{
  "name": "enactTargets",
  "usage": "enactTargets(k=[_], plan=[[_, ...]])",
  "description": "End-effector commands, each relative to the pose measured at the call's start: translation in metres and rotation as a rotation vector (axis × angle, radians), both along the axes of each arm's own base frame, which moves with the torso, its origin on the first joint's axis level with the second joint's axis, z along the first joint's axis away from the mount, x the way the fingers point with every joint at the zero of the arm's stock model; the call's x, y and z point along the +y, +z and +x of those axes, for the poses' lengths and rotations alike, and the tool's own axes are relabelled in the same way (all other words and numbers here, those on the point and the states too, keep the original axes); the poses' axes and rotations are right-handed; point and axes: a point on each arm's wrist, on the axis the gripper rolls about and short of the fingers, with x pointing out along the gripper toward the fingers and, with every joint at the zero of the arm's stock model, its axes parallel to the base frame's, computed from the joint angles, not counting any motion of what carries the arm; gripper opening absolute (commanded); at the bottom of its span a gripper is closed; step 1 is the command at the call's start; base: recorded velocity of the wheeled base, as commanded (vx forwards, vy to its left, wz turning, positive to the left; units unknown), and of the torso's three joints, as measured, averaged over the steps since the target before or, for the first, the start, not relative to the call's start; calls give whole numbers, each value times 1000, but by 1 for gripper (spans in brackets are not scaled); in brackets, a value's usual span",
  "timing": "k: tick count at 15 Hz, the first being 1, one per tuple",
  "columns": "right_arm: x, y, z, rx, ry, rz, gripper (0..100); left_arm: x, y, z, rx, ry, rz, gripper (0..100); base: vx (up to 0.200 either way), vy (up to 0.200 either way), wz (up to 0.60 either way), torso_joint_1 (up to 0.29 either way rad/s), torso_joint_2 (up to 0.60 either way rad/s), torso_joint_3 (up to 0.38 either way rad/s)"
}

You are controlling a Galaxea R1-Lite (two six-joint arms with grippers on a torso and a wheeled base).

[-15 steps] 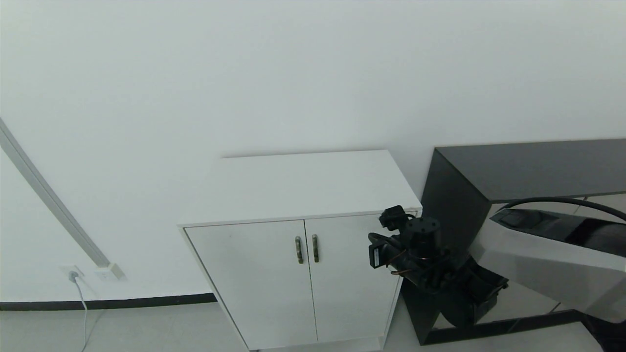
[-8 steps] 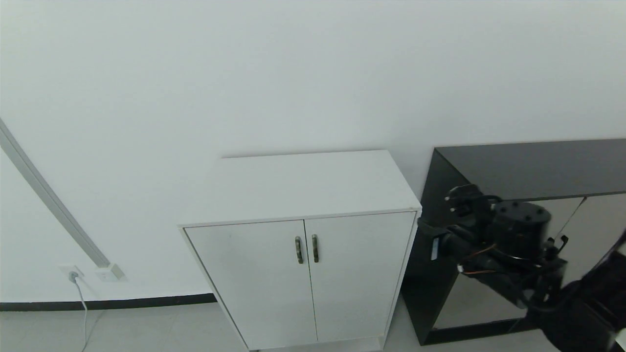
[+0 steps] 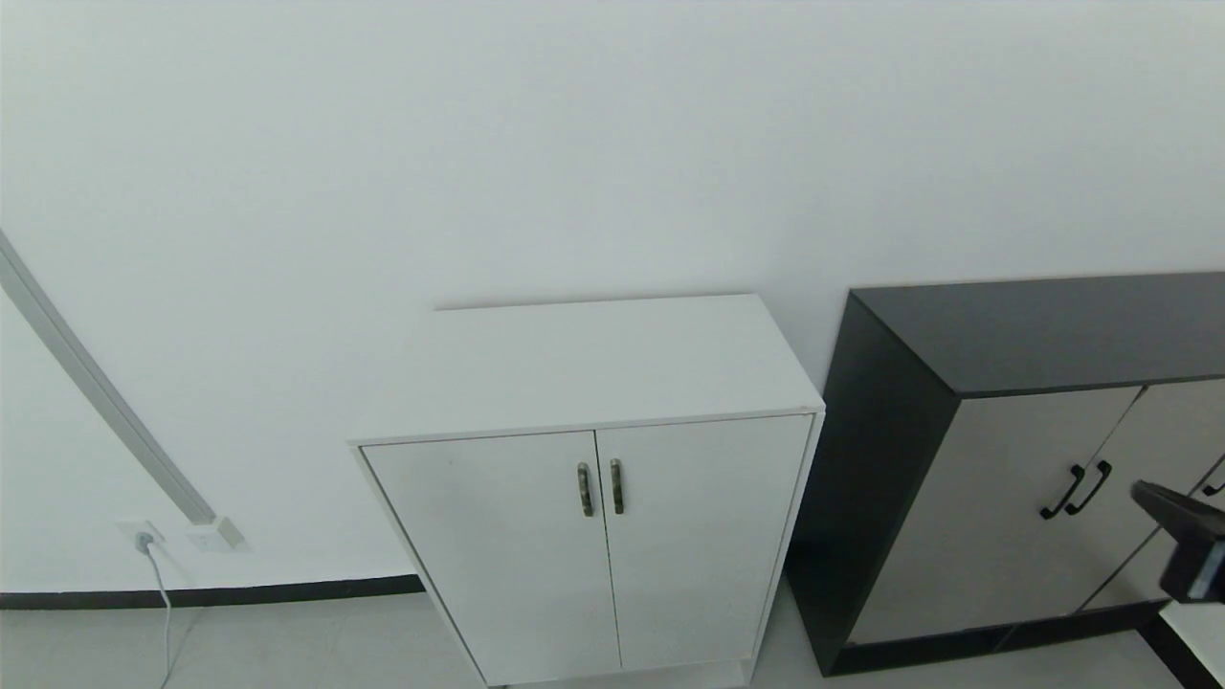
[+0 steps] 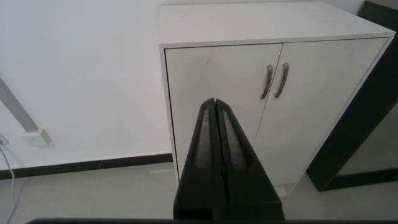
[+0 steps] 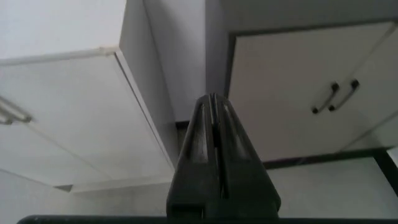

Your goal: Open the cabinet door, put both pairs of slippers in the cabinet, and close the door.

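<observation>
Facing the white cabinet (image 3: 584, 364), I find it on the floor (image 3: 287, 641) against the wall (image 3: 478, 144). Both of its doors (image 3: 498, 545) are shut, and the two upright handles (image 3: 585, 489) sit side by side at the middle seam. Just beside it on the right stands a black cabinet (image 3: 1034, 325) with pale doors and dark handles, also shut. Far to the left, low on the wall, a wall socket (image 3: 144, 538) has a cable (image 3: 165, 603) hanging down from it.

My left claw (image 4: 214, 102) has its fingers pressed together with nothing between them. It hangs out in front of the white cabinet's left door, well apart from it, and points toward that door. My right claw (image 5: 213, 98) is also pinched together and holds nothing. It sits low in front of the seam where the white cabinet meets the black one, apart from both.
</observation>
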Motion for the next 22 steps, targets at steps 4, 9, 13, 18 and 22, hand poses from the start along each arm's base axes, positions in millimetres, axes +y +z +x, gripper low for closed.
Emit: enactTargets(k=[4,9,13,18,22], plan=[[-6,-38,-120,90,155,-30,0,0,0,0,1,1,0,0,0,0,0,0,0,0],[-8,-64,-131,89,82,-38,0,0,0,0,1,1,0,0,0,0,0,0,0,0],[-9,-73,-140,70,42,-52,0,0,0,0,1,1,0,0,0,0,0,0,0,0],[-9,-75,-154,-122,39,-47,0,0,0,0,1,1,-1,0,0,0,0,0,0,0],[-9,-76,-158,-168,33,-36,0,0,0,0,1,1,-1,0,0,0,0,0,0,0]])
